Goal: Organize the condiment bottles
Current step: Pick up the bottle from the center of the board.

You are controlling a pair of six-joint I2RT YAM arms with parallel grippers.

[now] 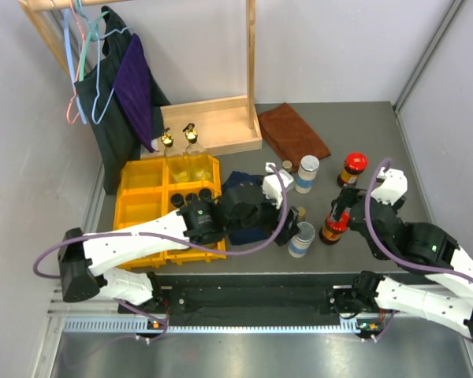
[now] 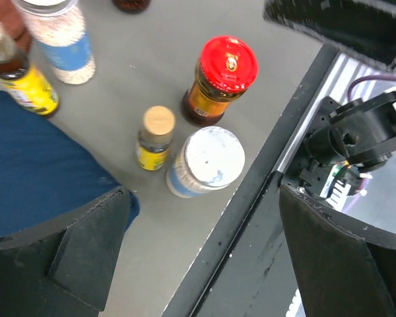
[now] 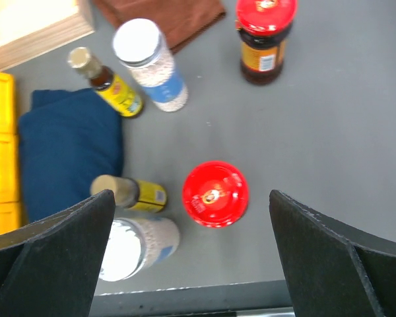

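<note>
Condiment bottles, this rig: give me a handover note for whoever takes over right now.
Left gripper: open, empty, above the near white-lidded jar.
Right gripper: open, empty, above the near red-lidded jar.
Done: two gold-topped bottles and the black-capped bottles stand in the yellow bins.
Left: both near jars, the far white-lidded jar, the far red-lidded jar and at least two small yellow-labelled bottles are loose on the table, unsorted.

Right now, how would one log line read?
left pincer: open, near white-lidded jar | right pincer: open, above red-lidded jar | nothing held
</note>
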